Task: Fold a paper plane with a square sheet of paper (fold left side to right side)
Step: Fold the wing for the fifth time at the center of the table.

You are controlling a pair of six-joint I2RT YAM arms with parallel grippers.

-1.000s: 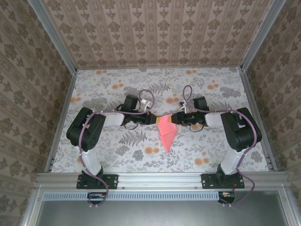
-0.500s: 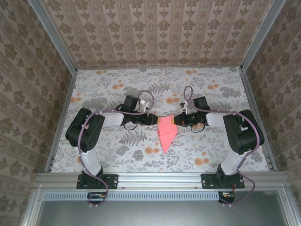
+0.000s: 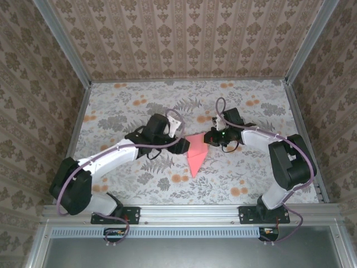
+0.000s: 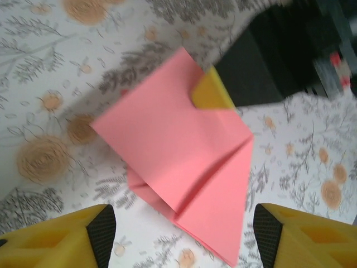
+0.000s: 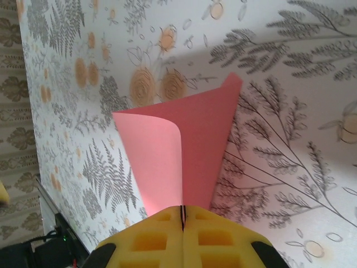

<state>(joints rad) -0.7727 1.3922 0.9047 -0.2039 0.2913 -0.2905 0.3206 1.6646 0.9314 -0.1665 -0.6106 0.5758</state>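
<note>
At the near edge of the table both arms rise from their bases and lean in toward the middle of the flowered tablecloth (image 3: 251, 178). The pink paper (image 3: 195, 153) lies there between them, folded to a point that aims at the near edge, with its wide end on the far side. From above I cannot make out how many layers it has. The left wrist view, which is blurred, shows one flap lying over another with a crease between. The left gripper (image 3: 183, 146) sits just left of the paper's far corner. In its own camera its yellow fingers (image 4: 67, 237) stand wide apart with nothing held, and the paper's tip shows between them. The right gripper (image 3: 209, 138) comes in from the right at the far right corner. Its jaws are pressed together on a curled-up edge of the paper (image 5: 184, 134), and the pinched strip itself is hidden between the pads (image 5: 162, 240). Beyond the paper the cloth runs on to the patterned back wall (image 3: 184, 39).
</note>
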